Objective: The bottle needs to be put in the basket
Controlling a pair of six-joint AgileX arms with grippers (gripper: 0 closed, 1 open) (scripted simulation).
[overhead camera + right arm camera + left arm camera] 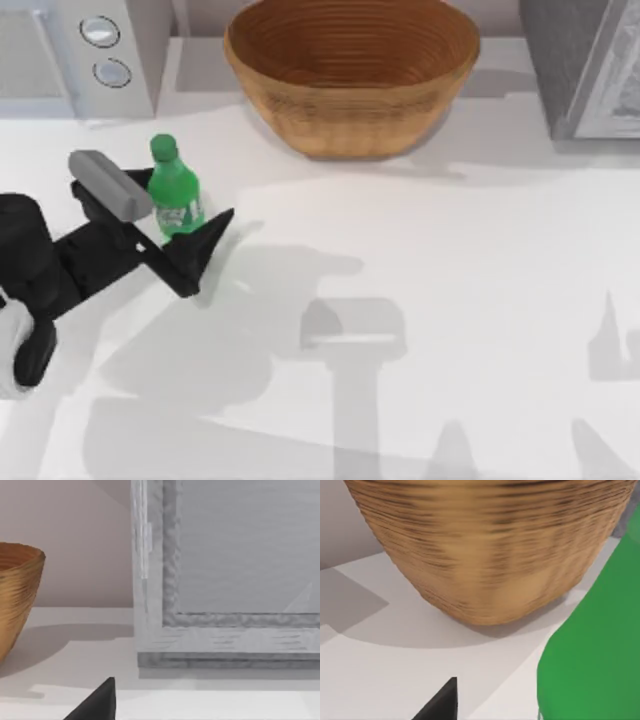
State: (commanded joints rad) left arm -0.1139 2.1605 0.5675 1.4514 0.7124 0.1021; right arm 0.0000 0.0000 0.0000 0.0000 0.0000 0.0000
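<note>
Bottle standing at the table's left, basket at the far edge.

The left gripper (180, 225) is open around the upright green bottle (174, 192). At its ten o'clock a white appliance (95, 50) is seen; at two o'clock, well apart, stands the wicker basket (352, 75). A grey cabinet (585, 65) flanks the basket's right.

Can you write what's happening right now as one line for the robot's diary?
left gripper: around bottle, upright on table | basket: behind, to the right | bottle not in basket | right arm: off view
</note>
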